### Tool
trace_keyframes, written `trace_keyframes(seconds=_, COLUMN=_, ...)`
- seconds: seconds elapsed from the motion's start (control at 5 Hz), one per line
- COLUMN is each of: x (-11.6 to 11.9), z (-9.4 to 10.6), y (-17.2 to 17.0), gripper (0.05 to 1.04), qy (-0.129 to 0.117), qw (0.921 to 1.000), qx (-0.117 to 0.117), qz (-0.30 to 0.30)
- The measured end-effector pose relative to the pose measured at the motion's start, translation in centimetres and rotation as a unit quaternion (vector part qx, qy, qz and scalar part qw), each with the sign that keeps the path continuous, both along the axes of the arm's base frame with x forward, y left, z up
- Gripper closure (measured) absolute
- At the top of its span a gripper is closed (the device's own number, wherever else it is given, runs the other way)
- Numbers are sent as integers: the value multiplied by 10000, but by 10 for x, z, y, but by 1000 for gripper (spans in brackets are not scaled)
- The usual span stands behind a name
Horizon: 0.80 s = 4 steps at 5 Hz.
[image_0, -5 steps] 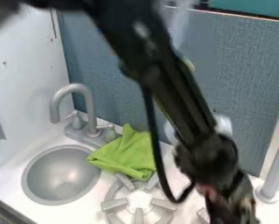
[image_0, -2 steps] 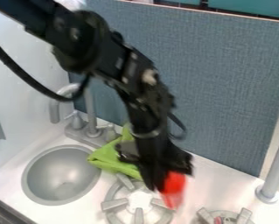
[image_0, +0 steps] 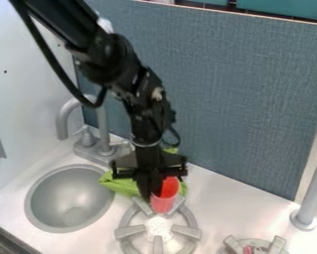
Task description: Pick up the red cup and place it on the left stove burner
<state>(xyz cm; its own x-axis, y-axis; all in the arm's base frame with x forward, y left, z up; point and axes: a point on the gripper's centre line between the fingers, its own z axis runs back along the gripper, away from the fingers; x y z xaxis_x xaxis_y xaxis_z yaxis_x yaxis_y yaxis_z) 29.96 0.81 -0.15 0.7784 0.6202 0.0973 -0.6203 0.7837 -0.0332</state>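
- My gripper (image_0: 152, 194) is pinched shut on a red cup (image_0: 163, 203), at the cup's left side.
- The cup stands almost straight up, with its open end on top. It is at the back of a round gray burner (image_0: 128, 231). I can't tell if its bottom touches the burner.
- A green cloth (image_0: 122, 185) lies in a heap behind the cup and my gripper. My gripper hides some of it.
- The round gray sink (image_0: 71, 201) is to the left of the burner.
- A bent gray tap (image_0: 62, 121) stands behind the sink.
- One more burner (image_0: 278, 246) is at the bottom right, with a bit of red on it.
- A gray pole (image_0: 312, 193) stands on the white counter (image_0: 230, 211) at the right.
- A blue wall (image_0: 237, 99) is at the back.
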Motion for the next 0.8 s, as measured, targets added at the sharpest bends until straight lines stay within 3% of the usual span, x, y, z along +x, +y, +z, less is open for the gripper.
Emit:
trace_keyframes(seconds=0.2, x=8, z=-26, y=-2, gripper=992, qy=325, qw=9983, qx=-92, qz=482)
trace_keyframes(seconds=0.4, x=15, z=-46, y=-4, gripper=992, qy=435, qw=9962, qx=-145, qz=740)
trace_keyframes(seconds=0.6, x=34, z=-54, y=-4, gripper=993, qy=390, qw=9955, qx=-190, qz=840)
trace_keyframes(seconds=0.8, x=38, z=-58, y=0, gripper=993, qy=468, qw=9953, qx=-46, qz=844)
